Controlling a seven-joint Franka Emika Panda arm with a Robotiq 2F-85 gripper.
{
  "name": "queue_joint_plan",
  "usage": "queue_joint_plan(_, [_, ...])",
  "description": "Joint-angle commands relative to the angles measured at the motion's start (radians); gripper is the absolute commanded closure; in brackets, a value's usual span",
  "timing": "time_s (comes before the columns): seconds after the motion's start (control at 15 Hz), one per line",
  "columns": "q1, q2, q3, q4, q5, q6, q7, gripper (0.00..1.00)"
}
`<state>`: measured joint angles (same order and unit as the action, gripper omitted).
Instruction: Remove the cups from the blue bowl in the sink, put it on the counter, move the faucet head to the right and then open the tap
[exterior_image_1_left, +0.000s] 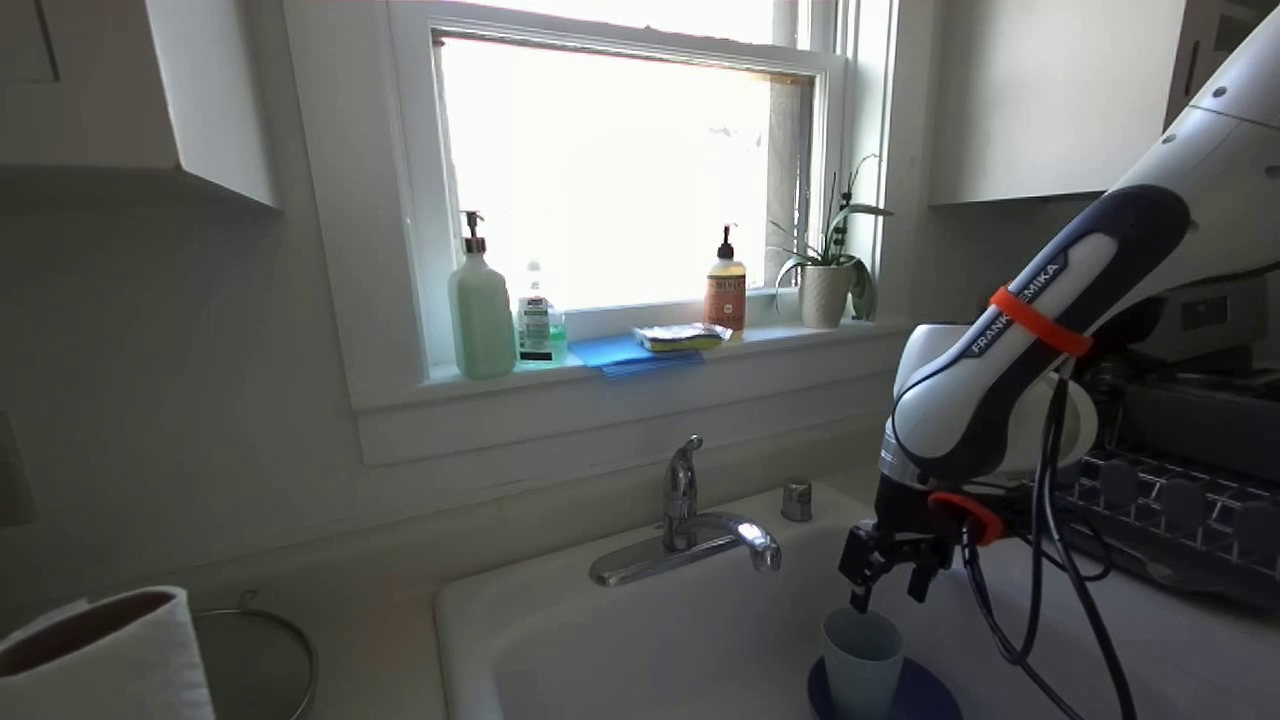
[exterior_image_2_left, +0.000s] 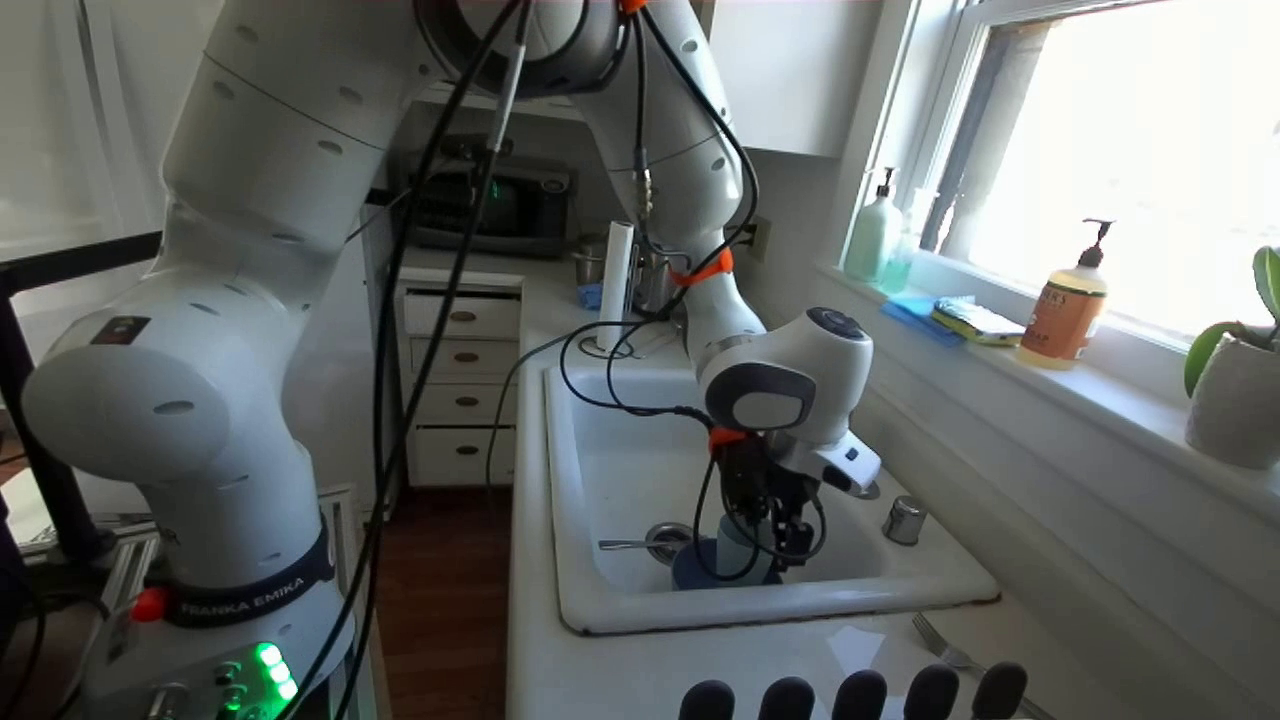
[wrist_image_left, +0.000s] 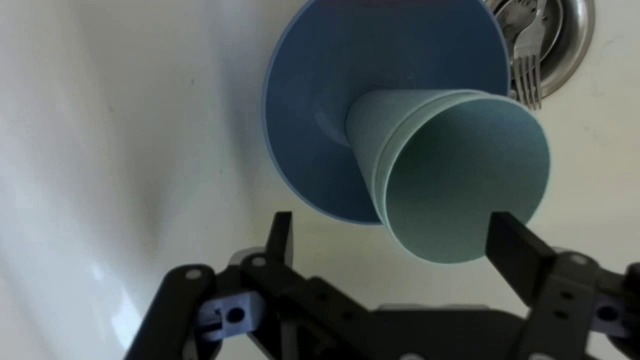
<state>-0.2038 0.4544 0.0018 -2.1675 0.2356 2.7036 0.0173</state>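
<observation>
White and rounded, my arm (exterior_image_1_left: 1080, 275), a dark panel (exterior_image_1_left: 1150, 215) sweeping along it, and there's FRANKA EMIKA in pale letters (exterior_image_1_left: 992, 333), an orange band (exterior_image_1_left: 1040, 321) strapped right across the name! Black cables (exterior_image_1_left: 1046, 475) trail alongside. Down at the base (exterior_image_2_left: 210, 650), a dark ring (exterior_image_2_left: 250, 595) carries the same words, red knob (exterior_image_2_left: 150, 604) beside it, lights (exterior_image_2_left: 278, 672) glowing green. And my gripper (wrist_image_left: 391, 220): black, round grey screws (wrist_image_left: 259, 261), pale lavender-blue blocks (wrist_image_left: 250, 310) with dark holes (wrist_image_left: 235, 315).

Daylight whites out the rectangular white-framed glass window (exterior_image_1_left: 600, 180); beside it, the flat grey wall (exterior_image_1_left: 200, 370) lies dim.
</observation>
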Motion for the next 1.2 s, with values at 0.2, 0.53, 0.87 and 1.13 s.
queue_joint_plan(0.2, [-0.062, 0.072, 0.040, 0.084, 0.070, -0.105, -0.098, 0.47])
queue_joint_plan(0.53, [-0.079, 0.089, 0.038, 0.114, 0.090, -0.172, -0.122, 0.81])
queue_joint_plan(0.87, [-0.096, 0.102, 0.038, 0.132, 0.121, -0.205, -0.137, 1.00])
queue_joint_plan(1.13, [-0.115, 0.073, 0.037, 0.118, 0.157, -0.211, -0.163, 0.99])
